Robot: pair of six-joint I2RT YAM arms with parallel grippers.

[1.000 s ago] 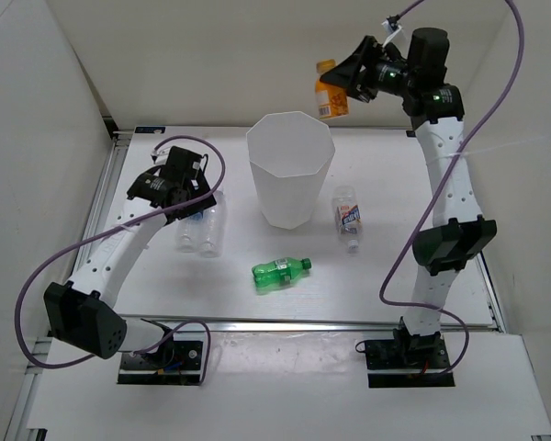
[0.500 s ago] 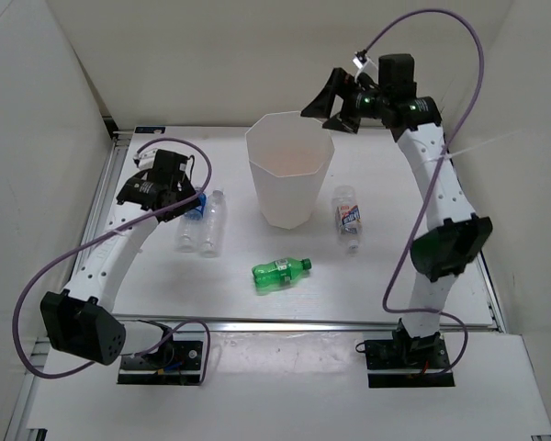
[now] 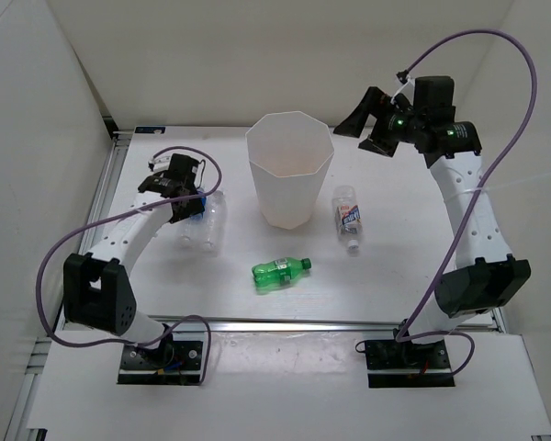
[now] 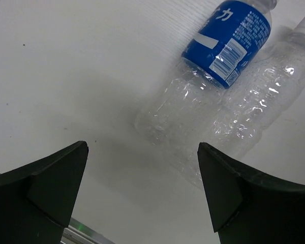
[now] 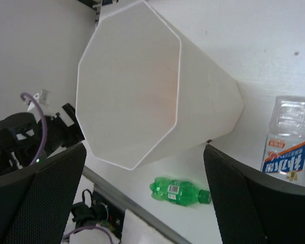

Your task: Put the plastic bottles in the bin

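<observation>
The tall white faceted bin [image 3: 289, 197] stands mid-table, and the right wrist view looks down into its mouth [image 5: 127, 91]. My right gripper [image 3: 365, 133] hangs open and empty, high up and to the right of the bin's rim [image 5: 145, 152]. A green bottle [image 3: 280, 271] [image 5: 180, 190] lies in front of the bin. To the bin's right lies a white-labelled clear bottle [image 3: 349, 218] [image 5: 287, 147]. My left gripper [image 3: 185, 197] [image 4: 142, 152] is open well above the table at the base of a blue-labelled bottle [image 4: 229, 38]. A plain clear bottle [image 3: 211, 225] [image 4: 264, 101] lies alongside.
White walls close the table at the back and on both sides. A metal rail [image 3: 303, 323] runs along the near edge, with both arm bases in front of it. Purple cables loop from each arm.
My right gripper opened, and the orange bottle it held a second ago is gone from view. That gripper swung toward the bin's mouth, then back right. My left gripper shifted slightly at the clear bottles.
</observation>
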